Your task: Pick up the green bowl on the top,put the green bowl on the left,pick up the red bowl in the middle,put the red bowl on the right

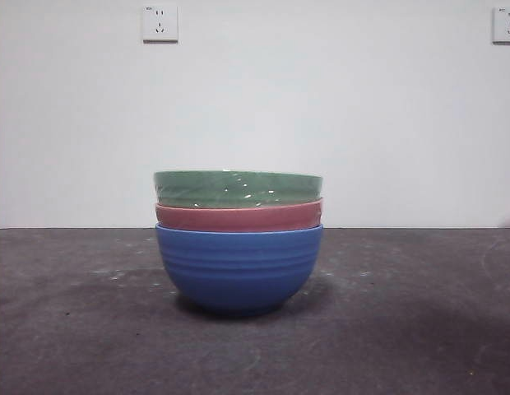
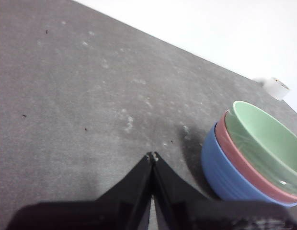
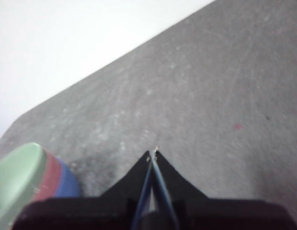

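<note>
Three bowls stand nested in one stack at the middle of the table. The green bowl point(image 1: 238, 187) is on top, the red bowl point(image 1: 238, 216) sits under it, and a blue ribbed bowl point(image 1: 238, 267) is at the bottom. The stack shows in the left wrist view, green bowl point(image 2: 266, 146), red bowl point(image 2: 244, 165). It also shows in the right wrist view, green bowl point(image 3: 17, 179), red bowl point(image 3: 48, 175). My left gripper point(image 2: 152, 156) is shut and empty over bare table beside the stack. My right gripper point(image 3: 153, 152) is shut and empty on the stack's other side. Neither arm shows in the front view.
The dark grey table point(image 1: 419, 329) runs back to a white wall with two sockets point(image 1: 159, 23). A small white roll point(image 2: 277, 87) lies at the table's far edge in the left wrist view.
</note>
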Robot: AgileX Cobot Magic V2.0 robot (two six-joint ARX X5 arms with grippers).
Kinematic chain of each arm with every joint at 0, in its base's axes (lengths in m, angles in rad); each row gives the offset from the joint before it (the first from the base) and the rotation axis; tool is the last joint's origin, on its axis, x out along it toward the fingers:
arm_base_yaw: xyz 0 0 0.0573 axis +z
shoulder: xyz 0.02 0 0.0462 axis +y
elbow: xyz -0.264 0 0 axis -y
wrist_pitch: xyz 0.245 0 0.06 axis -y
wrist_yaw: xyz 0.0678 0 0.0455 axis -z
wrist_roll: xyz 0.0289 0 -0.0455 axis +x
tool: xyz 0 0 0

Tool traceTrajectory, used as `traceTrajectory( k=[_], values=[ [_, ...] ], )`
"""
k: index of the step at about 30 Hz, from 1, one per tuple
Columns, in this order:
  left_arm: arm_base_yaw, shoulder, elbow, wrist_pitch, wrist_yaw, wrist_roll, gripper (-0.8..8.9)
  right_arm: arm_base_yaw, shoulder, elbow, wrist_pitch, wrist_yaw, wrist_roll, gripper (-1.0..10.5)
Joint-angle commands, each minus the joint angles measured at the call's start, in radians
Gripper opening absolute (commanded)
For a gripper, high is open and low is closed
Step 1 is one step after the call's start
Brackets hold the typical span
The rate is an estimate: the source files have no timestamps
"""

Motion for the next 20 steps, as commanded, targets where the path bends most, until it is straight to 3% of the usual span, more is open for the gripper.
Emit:
traceTrajectory(
  k=[1, 8, 20],
  values=[
    [0.002, 0.046, 0.058, -0.011, -0.001, -0.013, -0.06, 0.000, 0.051, 0.074, -0.018, -0.017, 0.007, -0.1],
    [0.002, 0.227, 0.252, -0.032, 0.035, 0.023, -0.06, 0.000, 0.247, 0.286, -0.118, -0.023, -0.085, -0.1],
    [0.001, 0.591, 0.595, -0.174, 0.237, 0.377, -0.08, 0.000, 0.591, 0.636, -0.222, -0.271, -0.360, 0.0]
  ],
)
